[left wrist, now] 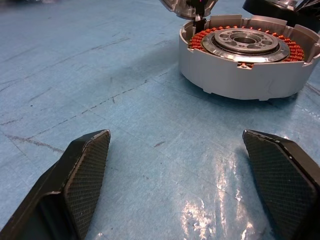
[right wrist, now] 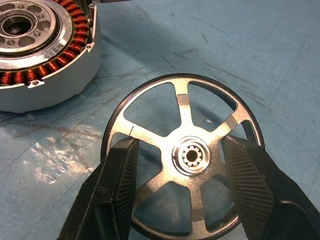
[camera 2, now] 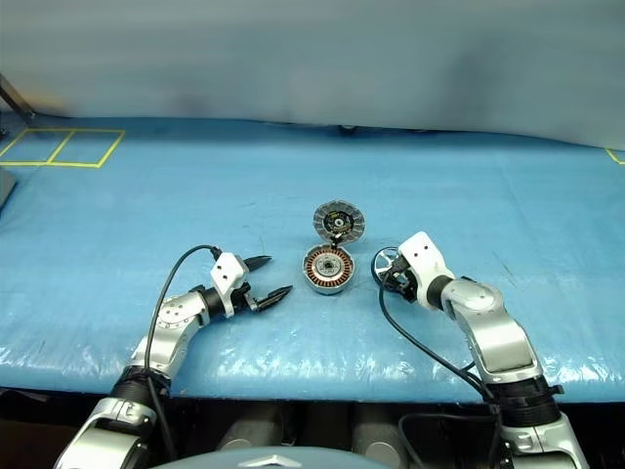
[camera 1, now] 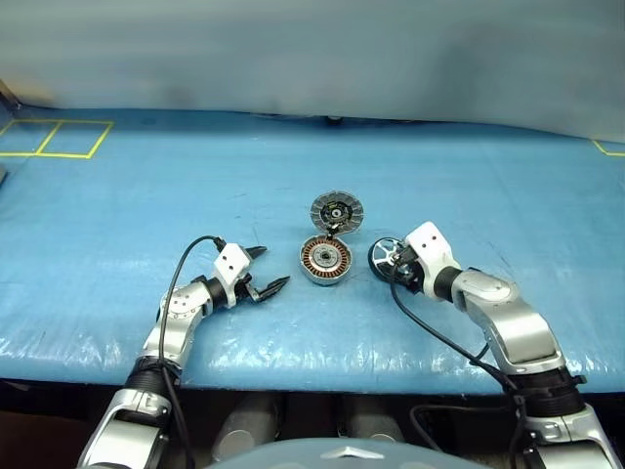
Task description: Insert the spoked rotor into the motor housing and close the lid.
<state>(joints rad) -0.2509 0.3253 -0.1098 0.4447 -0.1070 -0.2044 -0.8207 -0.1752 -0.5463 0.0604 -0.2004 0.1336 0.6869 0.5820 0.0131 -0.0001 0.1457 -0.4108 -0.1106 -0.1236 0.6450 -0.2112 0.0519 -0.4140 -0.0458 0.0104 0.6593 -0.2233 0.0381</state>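
**Spotter:** Blue sheeting is covering the table (camera 1: 117, 195), and you are working near the middle of its near edge. The housing (camera 1: 325, 261) is sitting there with its copper windings facing up, and the lid (camera 1: 337, 210) is standing swung open on the far side of it, fins showing.

**Operator:** And the rotor?

**Spotter:** The rotor (right wrist: 182, 155) is lying just beside the housing, on its right side, apart from it. Your right gripper (right wrist: 182, 200) is straddling it: one finger is lying over the wheel's rim on each side of the hub. The jaws are standing partly open. Whether the pads are pinching the metal or only resting over it, I cannot tell, so I am not calling it held.

**Operator:** Left side?

**Spotter:** Your left gripper (left wrist: 185, 180) is sitting low over the sheeting to the left of the housing, jaws spread wide, holding nothing, pointing at the housing wall.

**Operator:** So which step am I on?

**Spotter:** You are taking hold of the rotor, I judge; insertion and lid closing are both not yet done. Next you are needing a firm bite across the rim, then a lift and a carry left over the housing, keeping the wheel level and its hub lined up with the centre. Mind the open lid behind as you are crossing.
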